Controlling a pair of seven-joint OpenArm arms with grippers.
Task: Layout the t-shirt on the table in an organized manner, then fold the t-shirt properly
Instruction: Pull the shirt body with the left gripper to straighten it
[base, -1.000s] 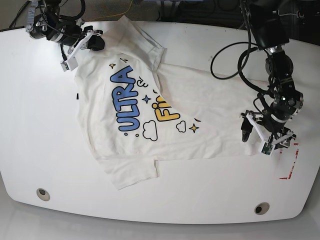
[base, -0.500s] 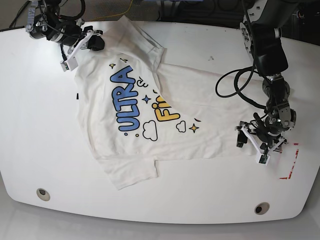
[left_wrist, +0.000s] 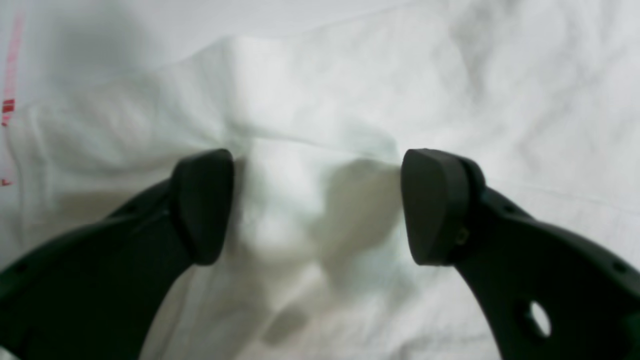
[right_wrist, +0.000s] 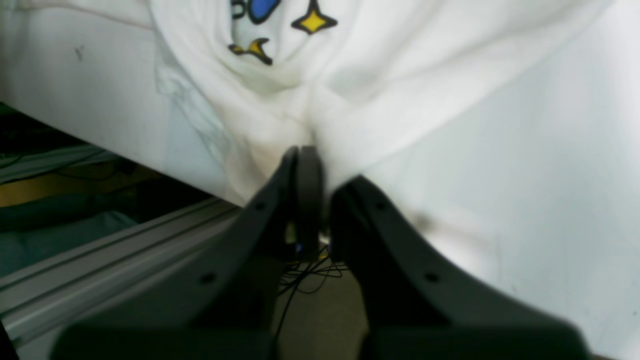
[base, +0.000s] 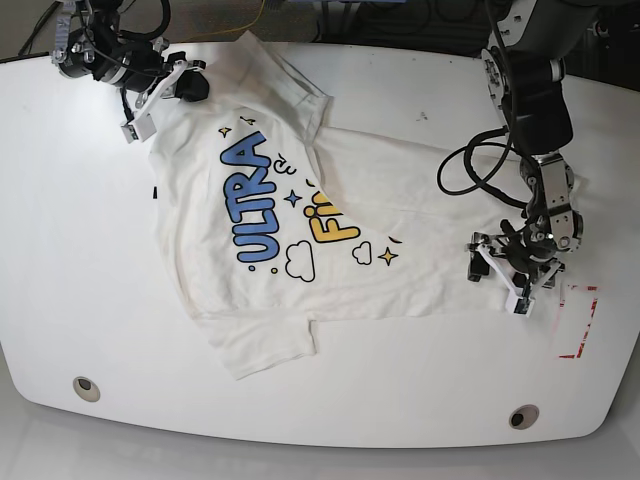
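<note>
Between my left gripper (left_wrist: 317, 205) pads: jaws wide apart over t-shirt (base: 300, 220) hem.
Right gripper (right_wrist: 312, 160): clamped on shirt edge.

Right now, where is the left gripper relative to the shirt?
In the base view the left gripper is on the right, open over the t-shirt's right edge, just left of the red tape outline.

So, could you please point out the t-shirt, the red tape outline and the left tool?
t-shirt (base: 420, 200): base view, plain white area.
red tape outline (base: 578, 322): base view, right side.
left tool (left_wrist: 317, 205): left wrist view, midway between tips.
</note>
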